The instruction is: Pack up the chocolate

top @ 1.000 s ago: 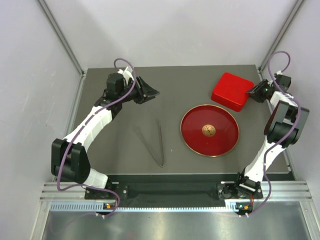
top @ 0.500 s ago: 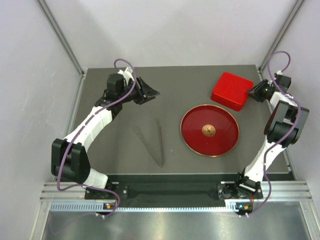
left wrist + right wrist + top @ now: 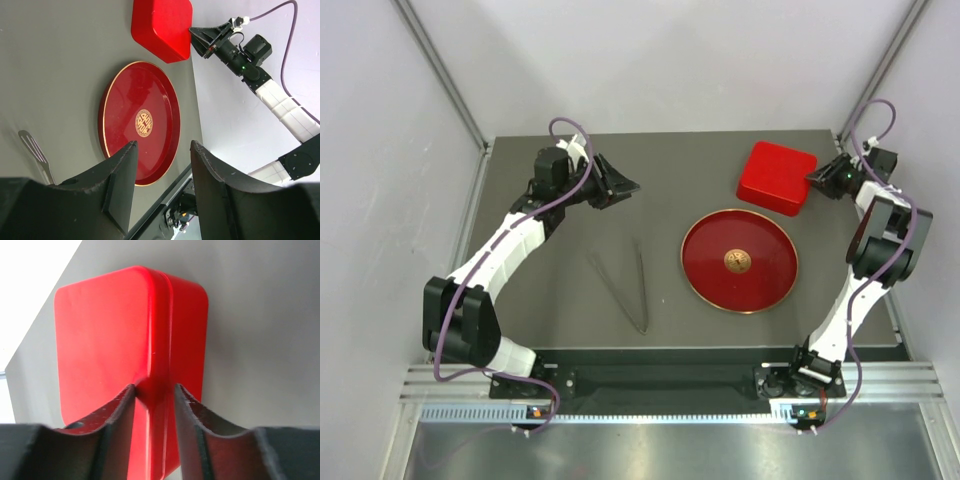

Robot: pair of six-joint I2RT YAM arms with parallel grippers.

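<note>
where the dark table [image 3: 700, 165] runs toward its 2 o'clock corner in the top view, a closed red box [image 3: 777, 177] lies with rounded corners. the right gripper [image 3: 811, 180] meets it from the 3 o'clock side. in the right wrist view that gripper [image 3: 155, 388] has its jaws drawn narrow, one finger on each side of the box's near edge. they touch the red box [image 3: 105, 340] where the seam between lid and base runs. but it has hold of nothing.

the chocolate does not show in any view, and whether it sits inside the closed box cannot be told.

just toward 4 o'clock from the table's middle rests a round red plate [image 3: 765, 235] with a gold rim. a gold-brown emblem [image 3: 737, 262] marks its centre. the plate lies near the box but apart from it.

toward 8 o'clock lie thin grey metal tongs [image 3: 630, 285], their arms spread toward 12 o'clock and joined at the 6 o'clock end.

the left gripper [image 3: 625, 185] hangs at about 10 o'clock, pointing toward 3 o'clock, well apart from everything. in the left wrist view its jaws stand partly apart with nothing between them [image 3: 163, 144]. beyond them that view shows the plate [image 3: 117, 100], a tongs tip [image 3: 34, 149] and the box [image 3: 161, 25].
</note>
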